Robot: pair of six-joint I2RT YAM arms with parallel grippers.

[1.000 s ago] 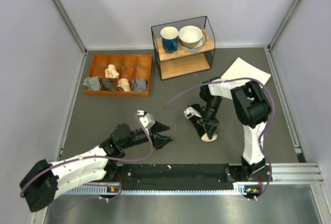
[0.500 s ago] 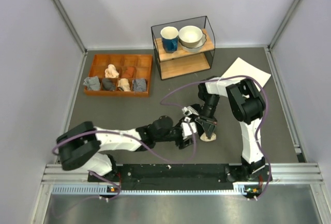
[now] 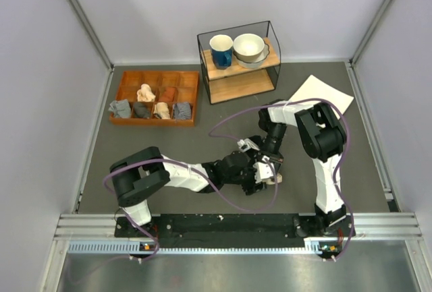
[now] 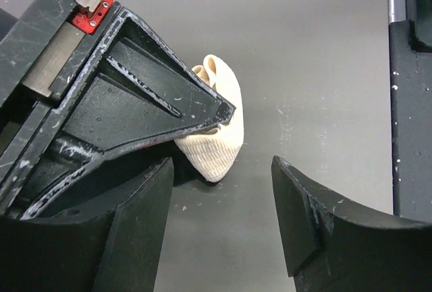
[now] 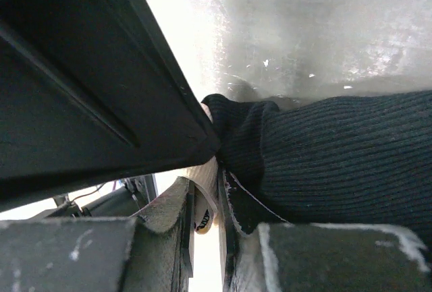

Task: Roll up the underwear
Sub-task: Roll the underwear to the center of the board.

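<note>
The underwear (image 3: 272,179) lies on the grey table in front of the right arm, mostly hidden by both grippers. My right gripper (image 3: 270,164) points down on it. In the right wrist view, this gripper (image 5: 206,185) is shut on the cream waistband, with black ribbed fabric (image 5: 331,164) beside it. My left gripper (image 3: 260,173) is right next to it. In the left wrist view, the left gripper (image 4: 221,170) is open and empty, just short of the cream waistband fold (image 4: 217,137). The right gripper's black finger (image 4: 135,103) covers that fold's left part.
A wooden tray (image 3: 189,76) with several small rolled garments stands at the back left. A wire shelf (image 3: 239,84) holds a blue mug and bowls at the back. A white sheet (image 3: 320,93) lies at the back right. A black rail (image 4: 410,103) runs along the near edge.
My left arm has swung right across the table, from left of centre to right beside the underwear and right gripper. The right gripper has stayed on the underwear.
</note>
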